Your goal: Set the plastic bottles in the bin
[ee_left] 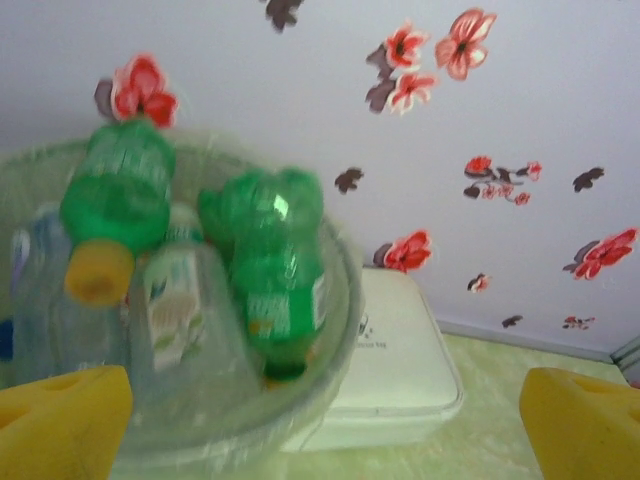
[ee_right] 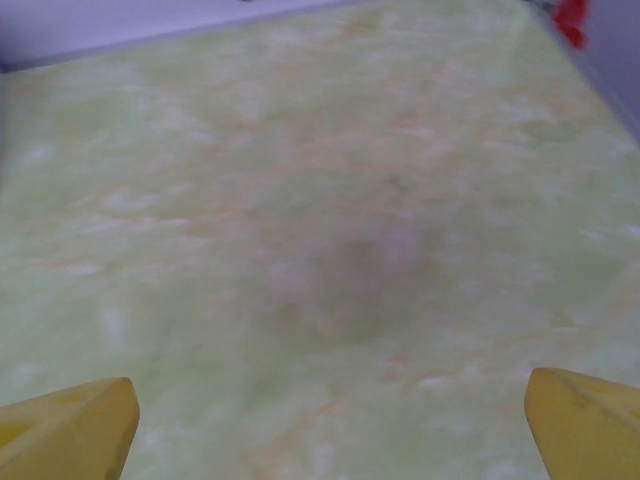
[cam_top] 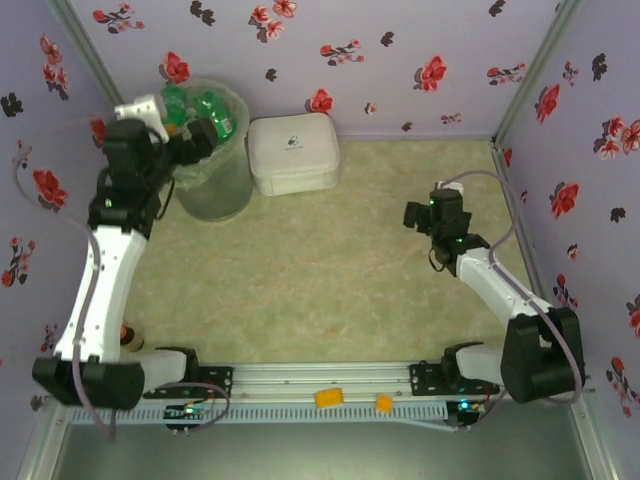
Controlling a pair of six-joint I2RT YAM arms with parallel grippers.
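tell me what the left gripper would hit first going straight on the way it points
Likely the green bottles heaped in the bin, right ahead of the open left gripper; depth is unclear.

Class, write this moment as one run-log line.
left end effector: open, empty, at bin | right end effector: open, empty, above table | bottles: piled in bin

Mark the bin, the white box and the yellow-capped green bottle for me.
bin [cam_top: 222,182], top external view, front wall
white box [cam_top: 293,153], top external view, lid centre
yellow-capped green bottle [ee_left: 113,212], left wrist view, green body
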